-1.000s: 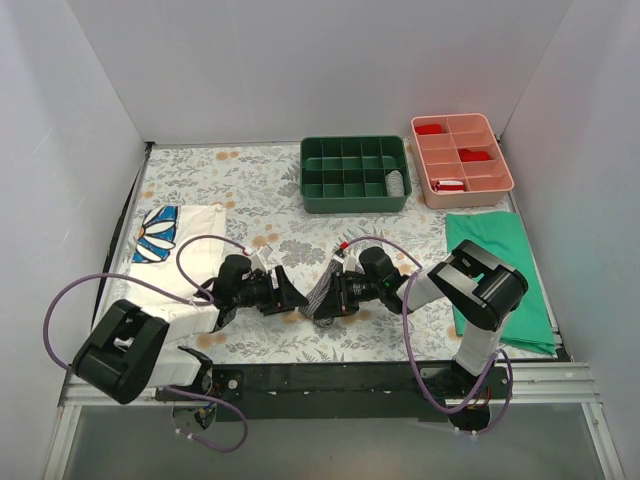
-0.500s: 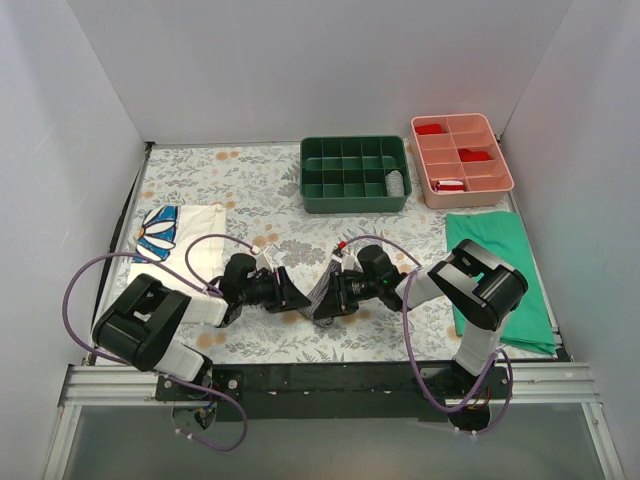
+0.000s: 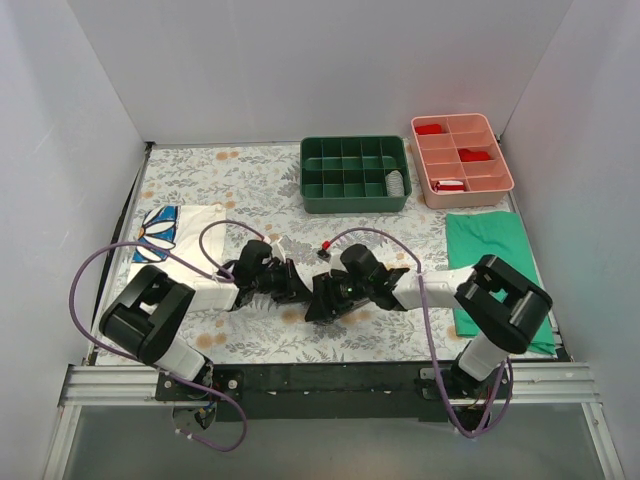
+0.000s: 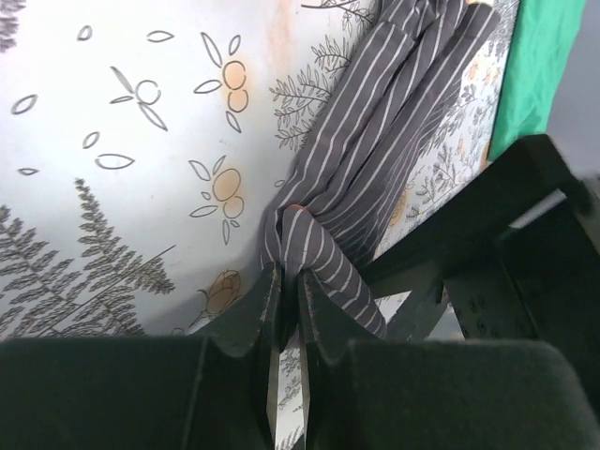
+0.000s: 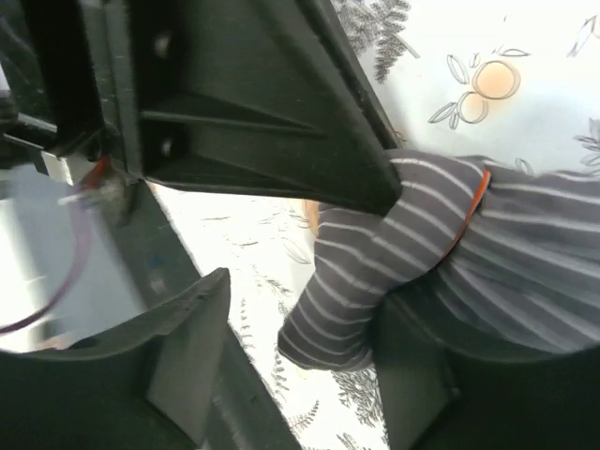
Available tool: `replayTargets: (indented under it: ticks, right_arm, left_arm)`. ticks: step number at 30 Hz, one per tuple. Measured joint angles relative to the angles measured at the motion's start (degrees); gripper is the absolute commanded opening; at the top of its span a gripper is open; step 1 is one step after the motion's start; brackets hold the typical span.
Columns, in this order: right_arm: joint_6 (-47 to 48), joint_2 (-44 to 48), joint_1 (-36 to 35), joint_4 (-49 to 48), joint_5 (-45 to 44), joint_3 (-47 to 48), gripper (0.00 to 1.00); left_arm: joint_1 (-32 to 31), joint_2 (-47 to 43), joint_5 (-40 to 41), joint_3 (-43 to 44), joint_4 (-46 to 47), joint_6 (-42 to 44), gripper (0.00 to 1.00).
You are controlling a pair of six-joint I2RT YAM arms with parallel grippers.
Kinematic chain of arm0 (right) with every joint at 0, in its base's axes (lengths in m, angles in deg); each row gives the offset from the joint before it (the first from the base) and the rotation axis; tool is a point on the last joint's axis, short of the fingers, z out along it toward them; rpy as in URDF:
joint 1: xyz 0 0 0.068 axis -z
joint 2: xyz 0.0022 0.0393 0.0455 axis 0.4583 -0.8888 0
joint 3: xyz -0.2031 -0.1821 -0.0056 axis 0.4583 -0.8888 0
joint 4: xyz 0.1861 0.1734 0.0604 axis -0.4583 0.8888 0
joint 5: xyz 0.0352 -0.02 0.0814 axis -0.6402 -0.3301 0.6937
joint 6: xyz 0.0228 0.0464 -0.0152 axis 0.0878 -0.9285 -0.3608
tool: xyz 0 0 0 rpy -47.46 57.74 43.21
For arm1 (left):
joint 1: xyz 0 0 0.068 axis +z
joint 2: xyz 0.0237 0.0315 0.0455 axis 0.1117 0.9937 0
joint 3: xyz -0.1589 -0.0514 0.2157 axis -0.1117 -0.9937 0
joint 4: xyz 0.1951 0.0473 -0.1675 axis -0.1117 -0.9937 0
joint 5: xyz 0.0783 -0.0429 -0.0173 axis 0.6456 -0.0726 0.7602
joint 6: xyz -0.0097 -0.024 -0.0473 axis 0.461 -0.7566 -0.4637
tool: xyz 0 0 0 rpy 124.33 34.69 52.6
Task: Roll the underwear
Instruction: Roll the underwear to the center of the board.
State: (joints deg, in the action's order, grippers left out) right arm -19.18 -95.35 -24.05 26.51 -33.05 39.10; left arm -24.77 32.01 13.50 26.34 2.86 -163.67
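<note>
The underwear (image 4: 375,141) is a bunched strip of grey cloth with white stripes, lying on the floral table cover. My left gripper (image 4: 289,281) is shut on a fold at its near end. In the right wrist view the same cloth (image 5: 525,244) runs off to the right, pinched by the left gripper's black finger (image 5: 262,103). My right gripper (image 5: 300,366) is open, and the loose end of the cloth lies between its fingers, close to the right-hand one. From above, the left gripper (image 3: 287,283) and right gripper (image 3: 322,297) meet tip to tip and hide most of the cloth.
A green compartment tray (image 3: 355,175) and a pink one (image 3: 461,160) stand at the back. A plain green cloth (image 3: 500,270) lies at the right edge, a daisy-print cloth (image 3: 165,235) at the left. Purple cables loop over both arms.
My left gripper has closed onto the underwear's fold. My right gripper has opened and let go of the cloth. My left gripper has shifted a little away from the near edge.
</note>
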Motion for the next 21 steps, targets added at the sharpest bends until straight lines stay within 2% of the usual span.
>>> replayTargets:
  ticks: [1, 12, 15, 21]
  right_arm:
    - [1.6, 1.6, -1.5, 2.6, -3.2, 0.6, 0.82]
    - [7.6, 16.7, -10.8, 27.6, -41.6, 3.1, 0.84]
    - [9.0, 18.2, -13.7, 31.2, -48.4, 4.3, 0.84]
    - [14.1, 16.7, -20.2, 34.0, -54.6, 8.5, 0.82]
  left_arm:
    - [-0.4, 0.1, 0.6, 1.1, -1.9, 0.3, 0.00]
    - [-3.5, 1.2, 5.1, 8.4, -14.2, 2.2, 0.00]
    - [-4.2, 2.7, 5.6, 11.2, -17.6, 2.3, 0.00]
    - [-6.0, 6.3, 6.9, 18.0, -25.0, 2.4, 0.00]
